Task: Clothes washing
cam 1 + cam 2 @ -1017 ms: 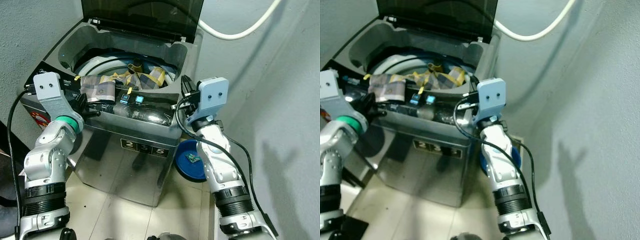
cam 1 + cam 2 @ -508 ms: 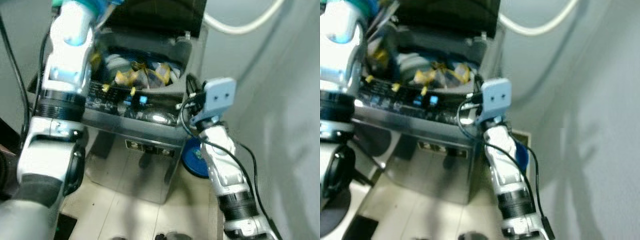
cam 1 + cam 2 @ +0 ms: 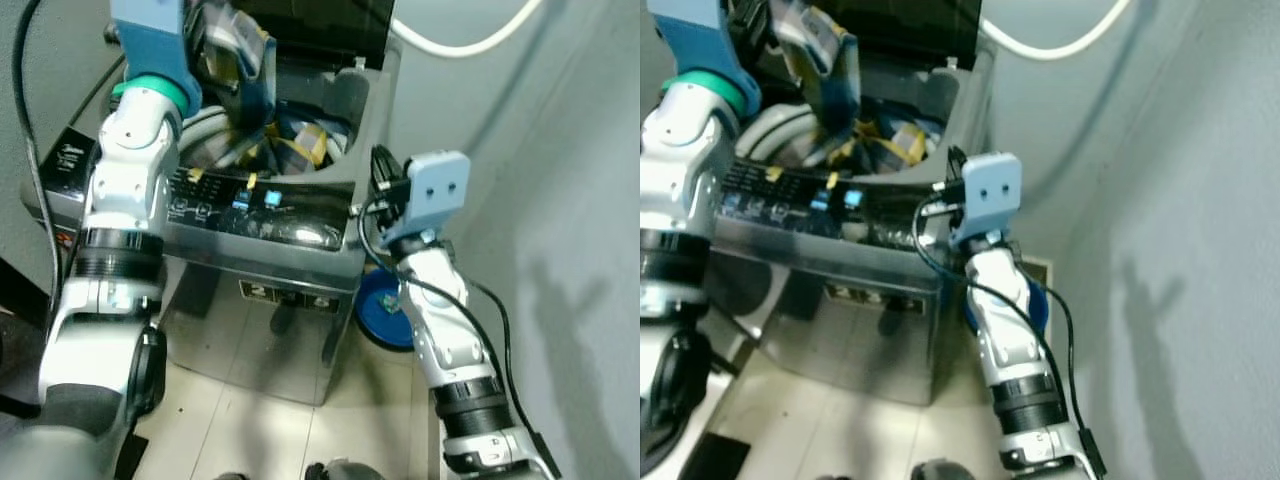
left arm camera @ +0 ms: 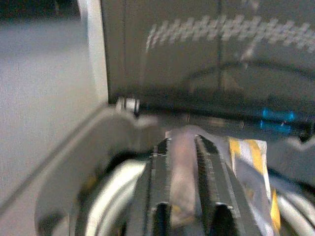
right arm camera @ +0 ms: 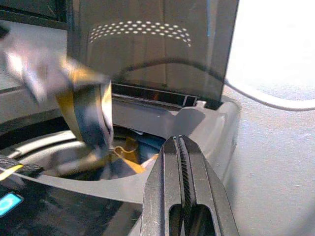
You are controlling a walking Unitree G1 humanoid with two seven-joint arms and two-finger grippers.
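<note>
Overhead, grey walls [image 3: 560, 150] around steel washer [image 3: 270, 300] on tiled floor [image 3: 260, 430]

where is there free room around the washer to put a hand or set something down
Bare tile floor lies in front of the washer, between the two arms. The gap right of the washer is crowded by the blue basin and the right arm. The tub opening is busy: the left pincer holds plaid cloth above more clothes. The right pincer hovers shut at the front right corner.
</note>
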